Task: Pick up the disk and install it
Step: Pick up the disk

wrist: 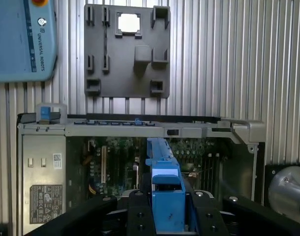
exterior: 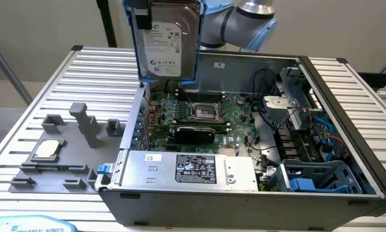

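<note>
The disk (exterior: 167,41), a silver-grey hard drive with a white label in a blue plastic frame, hangs upright above the far left part of the open computer case (exterior: 244,198). In the wrist view its blue frame edge (wrist: 165,172) runs between the black fingers (wrist: 140,214). My gripper (wrist: 165,209) is shut on the disk, holding it well above the motherboard (exterior: 200,113). The grey arm (exterior: 248,21) stands behind the case.
A silver power supply with a black label (exterior: 189,169) sits at the case's near side. A blue drive bay (exterior: 322,176) is at the exterior view's right. A grey fixture plate (exterior: 57,164) carries a small silver chip (exterior: 48,147). A teach pendant (wrist: 22,39) lies nearby.
</note>
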Robot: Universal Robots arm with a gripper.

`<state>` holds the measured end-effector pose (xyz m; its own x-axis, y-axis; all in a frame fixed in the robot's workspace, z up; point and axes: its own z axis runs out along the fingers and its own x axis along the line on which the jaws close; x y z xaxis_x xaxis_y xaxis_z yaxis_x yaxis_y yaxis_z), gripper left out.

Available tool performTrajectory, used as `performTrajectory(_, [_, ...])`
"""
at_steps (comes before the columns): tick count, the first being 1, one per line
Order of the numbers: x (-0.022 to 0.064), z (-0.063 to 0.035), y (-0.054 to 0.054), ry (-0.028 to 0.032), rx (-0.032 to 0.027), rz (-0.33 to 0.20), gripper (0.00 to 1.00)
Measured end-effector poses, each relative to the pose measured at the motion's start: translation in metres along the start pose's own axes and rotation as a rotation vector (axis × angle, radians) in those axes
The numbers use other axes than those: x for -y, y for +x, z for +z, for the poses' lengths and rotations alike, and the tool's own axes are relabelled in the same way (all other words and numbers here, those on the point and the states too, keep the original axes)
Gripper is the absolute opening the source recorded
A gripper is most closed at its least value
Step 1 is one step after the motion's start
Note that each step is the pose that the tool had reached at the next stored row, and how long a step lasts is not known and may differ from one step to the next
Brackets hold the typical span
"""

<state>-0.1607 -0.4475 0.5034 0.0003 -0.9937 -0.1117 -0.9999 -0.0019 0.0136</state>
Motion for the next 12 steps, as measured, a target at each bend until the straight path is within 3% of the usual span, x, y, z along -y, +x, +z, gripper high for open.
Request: performTrajectory(12, [0.0395,-0.0034,0.026,0.0000,0.0000,0.000,0.33])
